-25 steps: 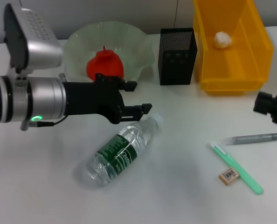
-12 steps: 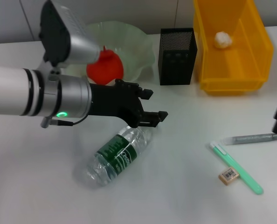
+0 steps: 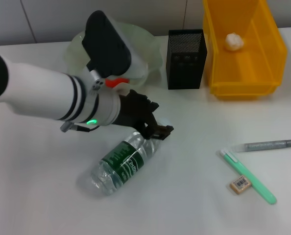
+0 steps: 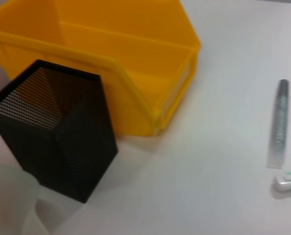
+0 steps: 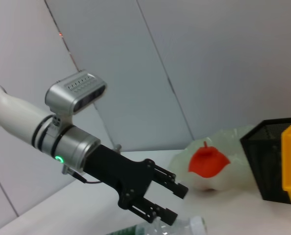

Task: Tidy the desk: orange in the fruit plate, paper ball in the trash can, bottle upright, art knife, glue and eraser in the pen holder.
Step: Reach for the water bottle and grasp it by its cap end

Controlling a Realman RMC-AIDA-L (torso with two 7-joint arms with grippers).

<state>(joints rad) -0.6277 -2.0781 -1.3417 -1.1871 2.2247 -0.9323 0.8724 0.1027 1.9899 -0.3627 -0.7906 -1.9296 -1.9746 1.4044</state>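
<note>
Fingers of the left gripper [image 3: 157, 128] spread apart over the bottle [image 3: 126, 161] neck, centre frame. Bottle lies flat on the table [image 3: 194, 196].

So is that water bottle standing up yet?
No, the bottle lies on its side on the desk, with the open left gripper at its cap end.

The pen holder [image 4: 55, 129] stands touching the trash can [image 4: 135, 63].

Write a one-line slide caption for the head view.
Left hand open over the lying bottle's cap end.
</note>
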